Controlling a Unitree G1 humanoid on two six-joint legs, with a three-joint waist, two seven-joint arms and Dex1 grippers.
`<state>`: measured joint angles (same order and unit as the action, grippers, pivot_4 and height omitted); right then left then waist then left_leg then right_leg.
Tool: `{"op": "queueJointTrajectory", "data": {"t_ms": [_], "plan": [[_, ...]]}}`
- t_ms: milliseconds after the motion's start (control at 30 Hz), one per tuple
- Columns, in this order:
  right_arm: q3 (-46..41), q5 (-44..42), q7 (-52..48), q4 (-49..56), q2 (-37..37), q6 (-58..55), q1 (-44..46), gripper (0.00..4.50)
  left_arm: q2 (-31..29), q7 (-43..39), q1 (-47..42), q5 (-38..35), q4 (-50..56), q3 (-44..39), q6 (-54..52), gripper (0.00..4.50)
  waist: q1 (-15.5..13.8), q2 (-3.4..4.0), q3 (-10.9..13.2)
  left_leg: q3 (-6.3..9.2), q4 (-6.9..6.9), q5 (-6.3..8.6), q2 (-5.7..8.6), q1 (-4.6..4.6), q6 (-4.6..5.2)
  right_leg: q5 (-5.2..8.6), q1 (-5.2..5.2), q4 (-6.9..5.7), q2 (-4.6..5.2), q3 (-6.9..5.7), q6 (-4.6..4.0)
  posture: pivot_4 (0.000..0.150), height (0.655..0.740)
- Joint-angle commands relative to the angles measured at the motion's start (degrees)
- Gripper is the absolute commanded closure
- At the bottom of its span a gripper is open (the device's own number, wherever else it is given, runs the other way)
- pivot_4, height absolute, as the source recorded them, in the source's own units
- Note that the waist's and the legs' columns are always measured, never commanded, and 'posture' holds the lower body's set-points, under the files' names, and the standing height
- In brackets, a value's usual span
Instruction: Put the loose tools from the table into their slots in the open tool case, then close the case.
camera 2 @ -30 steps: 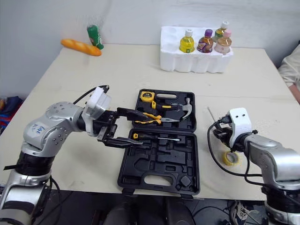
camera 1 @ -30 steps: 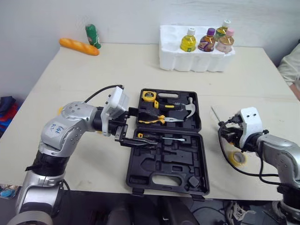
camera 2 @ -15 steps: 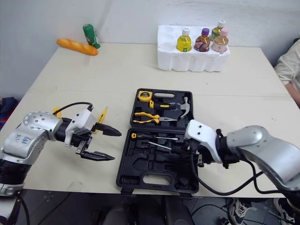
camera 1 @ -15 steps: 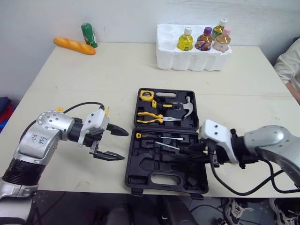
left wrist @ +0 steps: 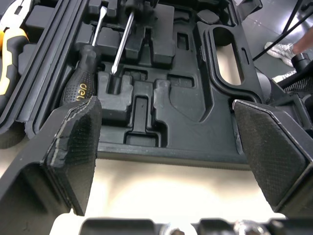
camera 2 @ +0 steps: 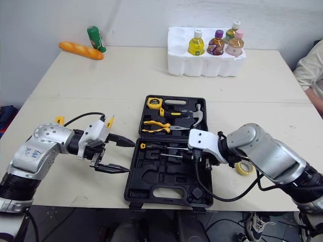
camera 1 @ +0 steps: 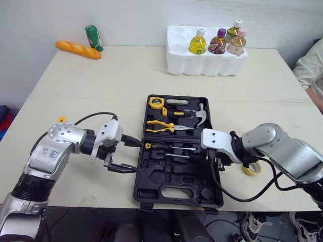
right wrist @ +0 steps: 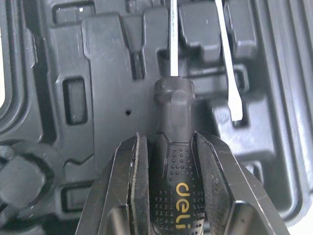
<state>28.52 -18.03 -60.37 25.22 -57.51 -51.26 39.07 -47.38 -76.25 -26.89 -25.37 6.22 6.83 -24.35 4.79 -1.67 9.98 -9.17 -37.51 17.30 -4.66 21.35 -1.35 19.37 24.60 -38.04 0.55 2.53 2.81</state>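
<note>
A black-handled screwdriver (right wrist: 173,193) is clamped by the right gripper (right wrist: 167,143) over the open tool case (camera 2: 151,180)'s lower half, with hammer (camera 2: 195,117), pliers (camera 2: 156,131) and tape measure (camera 2: 154,103) already slotted in the upper half, while the left gripper (camera 2: 128,157) is held wide open, empty, beside it; closing is left.

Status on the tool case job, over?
Left gripper open beside tool case. Right gripper shut on black screwdriver, over the case's lower half. Yellow tape roll loose on table.

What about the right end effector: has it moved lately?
Yes. The right end effector, shut on a black-handled screwdriver, swung left from the yellow tape roll to over the open black plastic tool case.
</note>
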Motion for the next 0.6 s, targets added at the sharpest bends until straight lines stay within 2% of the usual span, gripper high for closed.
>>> {"op": "queueJointTrajectory", "data": {"t_ms": [33, 600], "plan": [[0.4, 2.4, -1.4, -1.0, 1.0, 1.2, 1.6, 3.51, 0.4, 0.2, -1.3, 0.2, 1.2, -0.3, 0.4, 0.00, 0.0, 0.00, 0.0, 0.00, -0.01, 0.00, 0.00, -0.01, 0.00, 0.00, 0.00, -0.03, -0.01, 0.00, 0.00, 0.150, 0.7339], [0.6, 7.9, -4.6, -4.8, 5.6, 3.6, 4.4, 3.51, 2.0, 0.5, -2.8, 0.7, 0.3, 0.0, 0.2, 0.00, 0.0, 0.00, 0.0, -0.01, -0.46, 0.03, -0.02, 0.00, 0.06, -0.01, 0.00, -0.50, 0.01, 0.02, -0.01, 0.150, 0.7339]]}}
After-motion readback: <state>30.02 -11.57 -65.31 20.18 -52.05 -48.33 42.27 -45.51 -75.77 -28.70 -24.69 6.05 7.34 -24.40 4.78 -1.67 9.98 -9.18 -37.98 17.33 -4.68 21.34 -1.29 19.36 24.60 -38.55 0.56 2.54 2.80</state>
